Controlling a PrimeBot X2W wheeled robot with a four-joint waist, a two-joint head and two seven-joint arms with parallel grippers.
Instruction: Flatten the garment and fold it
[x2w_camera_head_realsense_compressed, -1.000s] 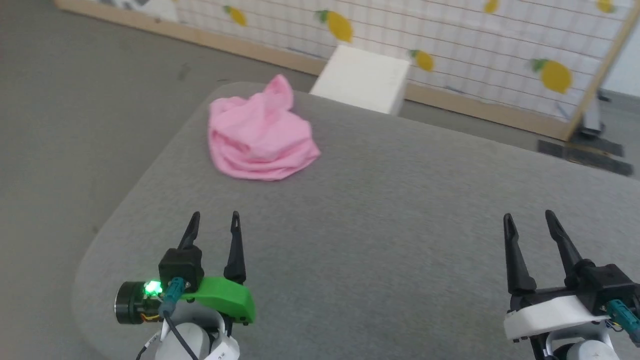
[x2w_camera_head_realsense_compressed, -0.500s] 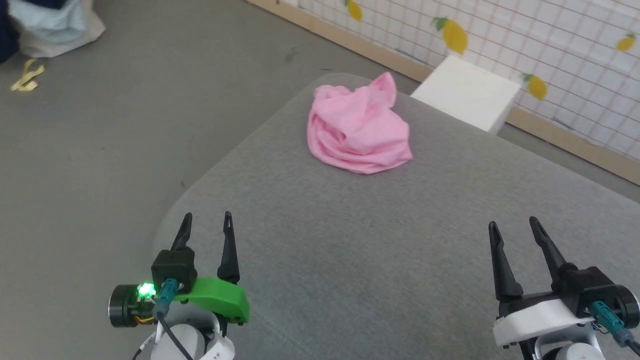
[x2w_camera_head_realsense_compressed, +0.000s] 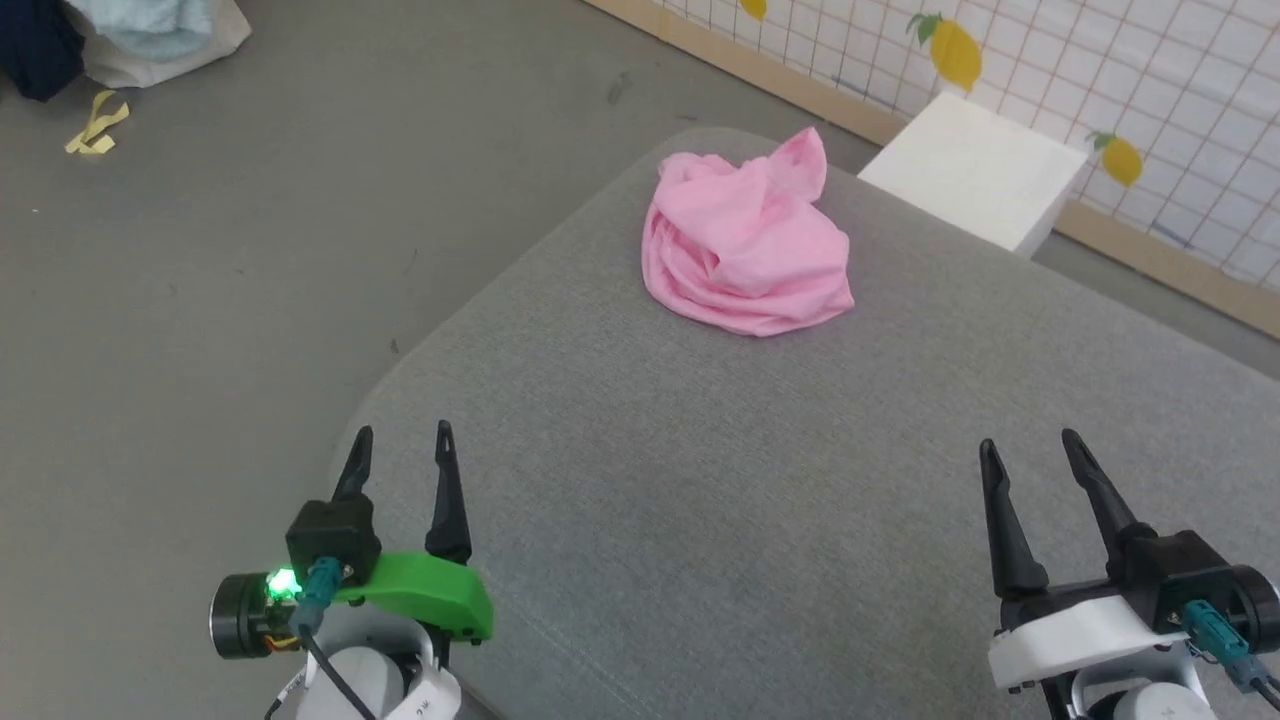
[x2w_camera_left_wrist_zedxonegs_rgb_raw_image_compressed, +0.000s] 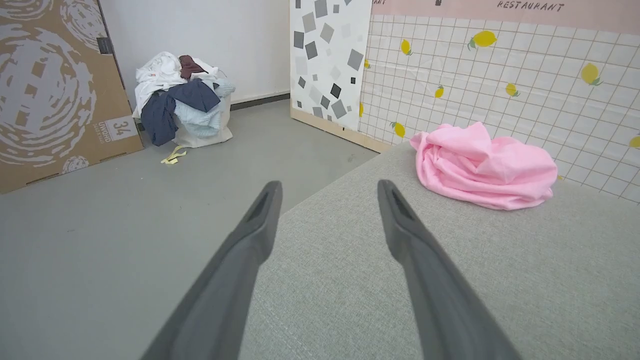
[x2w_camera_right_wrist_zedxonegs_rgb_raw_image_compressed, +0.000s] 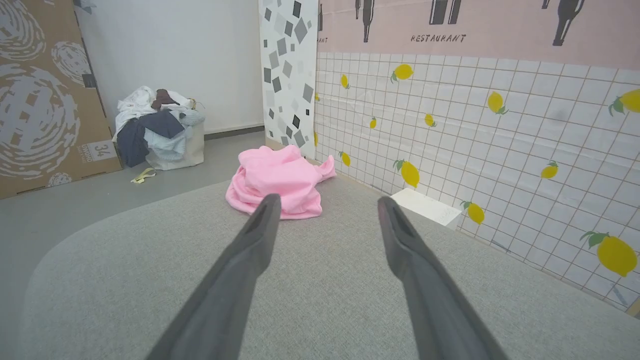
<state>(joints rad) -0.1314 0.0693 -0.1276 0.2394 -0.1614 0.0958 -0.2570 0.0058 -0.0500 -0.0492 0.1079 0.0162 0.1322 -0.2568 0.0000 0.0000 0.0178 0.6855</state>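
The camera and both grippers have turned together; the pink garment (x2w_camera_head_realsense_compressed: 745, 245) lies bunched at 12 o'clock on the grey cushion (x2w_camera_head_realsense_compressed: 700, 520). Both the left gripper (x2w_camera_head_realsense_compressed: 402, 430) and right gripper (x2w_camera_head_realsense_compressed: 1029, 438) are open, empty. Best grab two far-apart edges.

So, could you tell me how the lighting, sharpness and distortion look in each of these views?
Head view: soft, even light, no glare; the crumpled light-pink knit garment is crisp, with a faint shadow on the grey fabric surface. Left wrist view: the left gripper's dark fingers look soft up close. Right wrist view: the grid of the lemon-print tiled wall bows slightly.
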